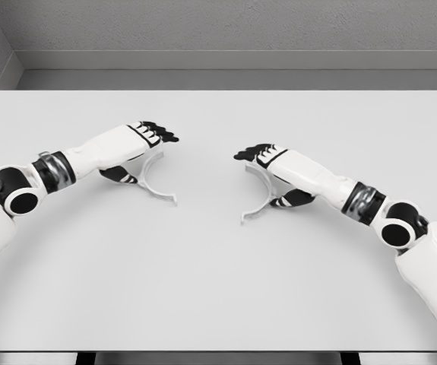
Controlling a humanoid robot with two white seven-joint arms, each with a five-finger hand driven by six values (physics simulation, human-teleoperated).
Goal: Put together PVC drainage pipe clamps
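The left hand (148, 135) lies over the top of a white half-ring clamp piece (154, 182). Its black fingers (163, 135) bend down past the far end of that curved piece, and the black thumb (118, 176) shows under the hand on the near side. It looks like the hand is holding the piece, with the curve sticking out below and to the right of the hand.

The right hand (267, 163) does the same with a second white half-ring clamp piece (258, 205). Its dark fingers (250, 153) curl at the far end of the curve, and the thumb (292, 200) sits low on the near side. This hand also looks closed around its piece.

The two pieces sit apart, with a bare gap between them near the middle of the table (218, 289). Their open sides face each other across the gap. The table is pale gray and wide. A gray wall (218, 30) stands at the far side.
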